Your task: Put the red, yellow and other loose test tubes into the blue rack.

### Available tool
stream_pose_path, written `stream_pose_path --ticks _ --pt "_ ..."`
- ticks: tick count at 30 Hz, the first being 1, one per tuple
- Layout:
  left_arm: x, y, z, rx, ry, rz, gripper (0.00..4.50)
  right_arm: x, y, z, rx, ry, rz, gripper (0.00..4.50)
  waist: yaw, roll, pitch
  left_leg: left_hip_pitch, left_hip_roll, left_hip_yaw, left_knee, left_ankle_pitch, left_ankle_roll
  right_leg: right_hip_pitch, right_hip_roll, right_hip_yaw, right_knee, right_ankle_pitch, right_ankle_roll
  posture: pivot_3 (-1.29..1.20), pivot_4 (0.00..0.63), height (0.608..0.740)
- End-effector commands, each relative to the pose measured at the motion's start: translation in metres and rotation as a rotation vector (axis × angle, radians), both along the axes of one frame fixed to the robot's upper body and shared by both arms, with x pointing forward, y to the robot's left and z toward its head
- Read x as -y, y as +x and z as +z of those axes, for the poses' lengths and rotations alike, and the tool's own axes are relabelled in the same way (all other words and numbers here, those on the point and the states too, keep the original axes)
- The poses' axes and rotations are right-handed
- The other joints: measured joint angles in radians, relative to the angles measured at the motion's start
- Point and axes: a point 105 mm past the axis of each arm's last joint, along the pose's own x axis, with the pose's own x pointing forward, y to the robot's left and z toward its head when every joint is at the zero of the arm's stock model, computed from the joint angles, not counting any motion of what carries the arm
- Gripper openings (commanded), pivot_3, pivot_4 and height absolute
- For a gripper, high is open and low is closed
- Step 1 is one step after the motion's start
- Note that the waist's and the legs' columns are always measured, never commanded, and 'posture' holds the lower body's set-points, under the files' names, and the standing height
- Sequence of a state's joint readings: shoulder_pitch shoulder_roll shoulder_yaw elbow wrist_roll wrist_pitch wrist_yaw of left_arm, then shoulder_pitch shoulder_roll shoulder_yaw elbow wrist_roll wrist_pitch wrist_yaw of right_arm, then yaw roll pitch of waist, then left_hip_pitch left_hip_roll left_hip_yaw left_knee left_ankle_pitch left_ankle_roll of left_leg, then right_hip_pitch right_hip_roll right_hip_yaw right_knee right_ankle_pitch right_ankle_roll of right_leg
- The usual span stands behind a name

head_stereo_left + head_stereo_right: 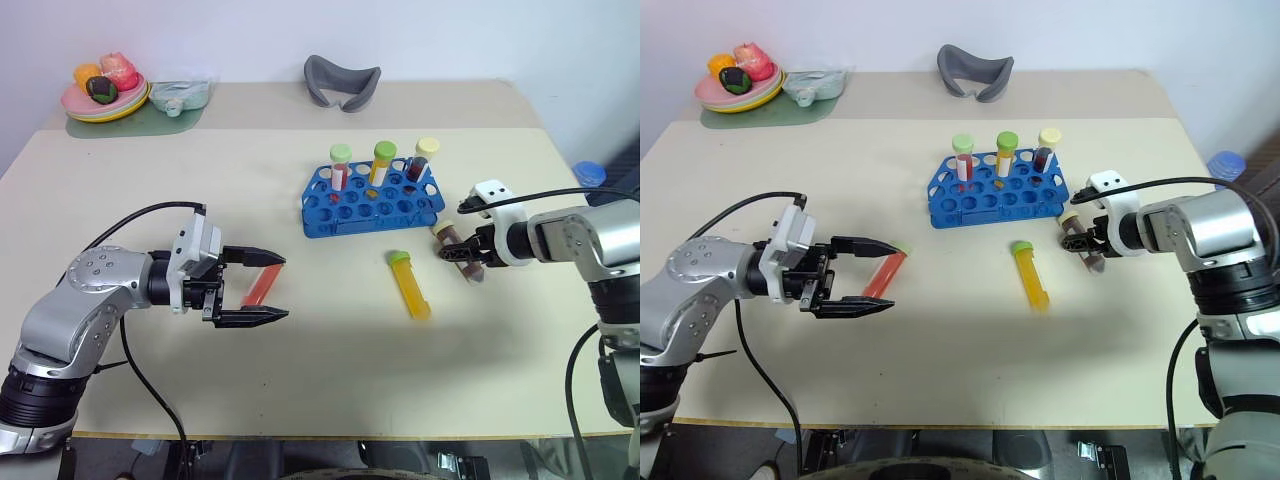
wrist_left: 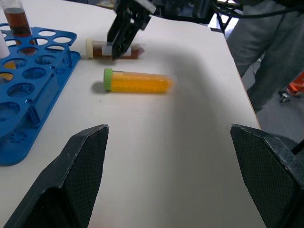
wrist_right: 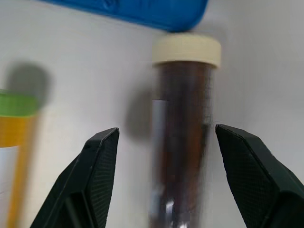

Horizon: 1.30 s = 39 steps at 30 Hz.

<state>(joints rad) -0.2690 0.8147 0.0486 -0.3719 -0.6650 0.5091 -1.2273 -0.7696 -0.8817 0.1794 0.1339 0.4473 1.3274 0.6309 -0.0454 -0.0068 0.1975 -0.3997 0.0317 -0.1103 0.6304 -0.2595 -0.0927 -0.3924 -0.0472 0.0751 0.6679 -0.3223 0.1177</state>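
Observation:
The blue rack [image 1: 372, 200] stands mid-table with three capped tubes upright in its back row. A yellow tube with a green cap [image 1: 411, 285] lies in front of it. To the right lies a brown tube with a cream cap [image 1: 452, 243], its cap toward the rack. My right gripper [image 1: 467, 256] hangs over this brown tube [image 3: 183, 142], open, one finger on each side and apart from it. A red tube [image 1: 259, 287] lies flat on the table at the left. My left gripper [image 1: 272, 288] is open, pointing right, and the red tube shows between its fingers, ungripped.
A plate of toy food [image 1: 105, 100] and a pale bowl [image 1: 180, 95] sit on a green mat at the back left. A grey curved object [image 1: 342, 80] lies at the back centre. A person's legs [image 2: 270, 61] stand beyond the table's front edge.

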Motion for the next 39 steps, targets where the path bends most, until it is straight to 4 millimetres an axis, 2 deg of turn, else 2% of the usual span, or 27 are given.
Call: stream_pose_path --ticks 1,15,18,19,21,22,27,29,32,39 --pt "0.003 -0.003 0.004 0.029 -0.004 -0.008 4.17 0.005 0.011 0.015 0.067 -0.023 0.000 3.30 0.000 0.000 0.000 0.000 0.000 0.000 0.000 0.000 0.000 0.000 0.000 0.000 0.000 0.000 0.000 0.00 0.150 0.740" --pt "0.003 -0.005 0.005 0.028 -0.003 0.016 4.17 -0.001 0.014 0.006 0.045 -0.027 0.049 3.30 -0.002 0.000 0.000 0.000 0.000 0.000 0.000 0.000 0.000 0.000 0.000 0.000 0.001 0.000 0.000 0.00 0.150 0.740" --pt "0.003 -0.006 0.006 0.029 -0.003 0.018 4.24 -0.001 0.014 0.005 0.043 -0.034 0.055 2.47 -0.003 0.000 0.000 0.000 0.000 0.000 0.000 0.000 0.000 0.000 0.000 0.000 0.001 0.000 0.000 0.00 0.150 0.740" --pt "0.003 -0.006 0.006 0.029 -0.003 0.018 4.24 -0.001 0.015 0.004 0.043 -0.037 0.056 2.08 -0.003 0.000 0.000 0.000 0.000 0.000 0.000 0.000 0.000 0.000 0.000 0.000 0.001 0.000 0.000 0.00 0.150 0.740" --pt "0.003 -0.006 0.006 0.029 -0.003 0.019 4.24 -0.001 0.015 0.004 0.043 -0.040 0.057 1.04 -0.003 0.000 0.000 0.000 0.000 0.000 0.000 0.000 0.000 0.000 0.000 0.000 0.001 0.000 0.000 0.00 0.150 0.740" --pt "0.003 -0.006 0.006 0.028 -0.004 0.018 4.24 -0.001 0.015 0.003 0.043 -0.039 0.056 0.78 -0.003 0.000 0.000 0.000 0.000 0.000 0.000 0.000 0.000 0.000 0.000 0.000 0.001 0.000 0.000 0.00 0.150 0.740" --pt "0.003 -0.005 0.007 0.025 -0.006 0.024 4.24 -0.003 0.013 0.005 0.049 -0.017 0.057 0.78 -0.003 0.000 0.000 0.000 0.000 0.000 0.000 0.000 0.000 0.000 0.000 0.000 0.001 0.000 0.000 0.00 0.150 0.740" --pt "0.003 -0.005 0.007 0.025 -0.007 0.027 4.24 -0.006 0.012 0.013 0.074 0.010 0.062 0.78 -0.003 0.000 0.000 0.000 0.000 0.000 0.000 0.000 0.000 0.000 0.000 0.000 0.001 0.000 0.000 0.00 0.150 0.740" --pt "0.003 -0.005 0.007 0.024 -0.010 0.038 4.24 -0.016 0.009 0.036 0.164 0.115 0.084 0.78 -0.001 0.000 0.000 0.000 0.000 0.000 0.000 0.000 0.000 -0.001 0.000 0.000 0.001 0.000 0.000 0.00 0.150 0.740" --pt "0.002 -0.001 0.005 0.011 -0.045 0.098 4.24 -0.052 -0.003 0.102 0.517 0.590 0.159 0.78 0.001 0.000 0.000 0.000 0.000 0.000 0.000 0.000 0.000 -0.001 0.000 0.000 0.002 0.000 0.000 0.00 0.150 0.740"
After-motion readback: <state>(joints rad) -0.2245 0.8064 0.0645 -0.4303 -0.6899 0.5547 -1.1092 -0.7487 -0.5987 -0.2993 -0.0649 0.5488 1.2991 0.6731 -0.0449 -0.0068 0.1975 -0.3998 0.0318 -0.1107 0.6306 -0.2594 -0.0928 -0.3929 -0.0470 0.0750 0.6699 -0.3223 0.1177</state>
